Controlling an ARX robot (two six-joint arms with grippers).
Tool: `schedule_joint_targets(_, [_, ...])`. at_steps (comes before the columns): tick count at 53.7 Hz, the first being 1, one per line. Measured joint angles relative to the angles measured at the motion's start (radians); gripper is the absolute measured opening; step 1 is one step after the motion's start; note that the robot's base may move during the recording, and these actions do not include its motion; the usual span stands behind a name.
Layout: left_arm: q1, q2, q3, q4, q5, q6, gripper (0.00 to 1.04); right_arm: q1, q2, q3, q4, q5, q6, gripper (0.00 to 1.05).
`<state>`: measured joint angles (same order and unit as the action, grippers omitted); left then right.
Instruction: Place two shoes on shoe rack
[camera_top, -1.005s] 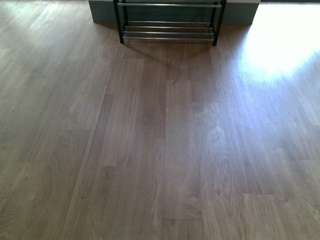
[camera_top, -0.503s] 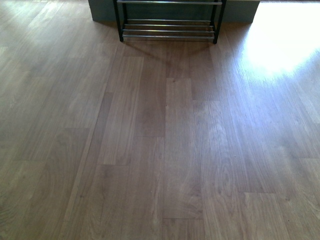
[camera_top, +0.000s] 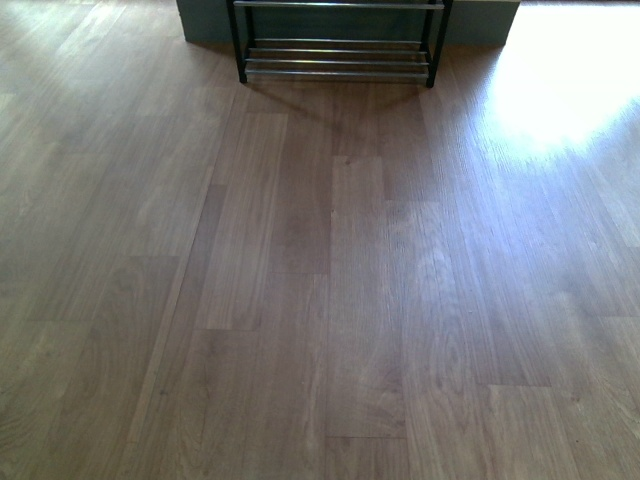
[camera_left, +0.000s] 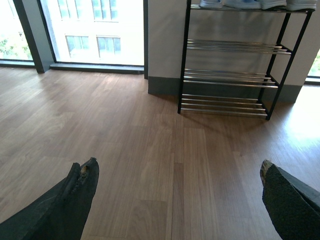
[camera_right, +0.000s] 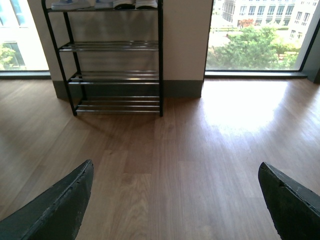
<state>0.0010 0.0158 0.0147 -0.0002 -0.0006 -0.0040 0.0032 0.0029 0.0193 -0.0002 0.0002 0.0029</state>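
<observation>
Both the left gripper (camera_left: 177, 200) and right gripper (camera_right: 175, 200) gape empty above bare floor (camera_top: 320, 280), while shoes (camera_right: 105, 4) already sit on the shoe rack (camera_left: 232, 75) top tier at upper frame, so the placing seems done, leaving only retreat.

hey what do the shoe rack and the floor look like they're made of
The shoe rack looks like metal: a thin frame with a matte black finish, and shelves of slim bars that gleam like chrome. The floor looks like wood or wood-look laminate: plank seams, brown grain and a soft sheen where window light falls.
</observation>
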Motion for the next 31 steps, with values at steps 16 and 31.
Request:
schedule_joint_targets(16, [0.0,0.0,0.0,0.0,0.0,0.0,0.95,0.0,0.0,0.0,0.0,0.0,0.0,0.96])
schedule_joint_targets(31, [0.0,0.0,0.0,0.0,0.0,0.0,0.95,0.0,0.0,0.0,0.0,0.0,0.0,0.96])
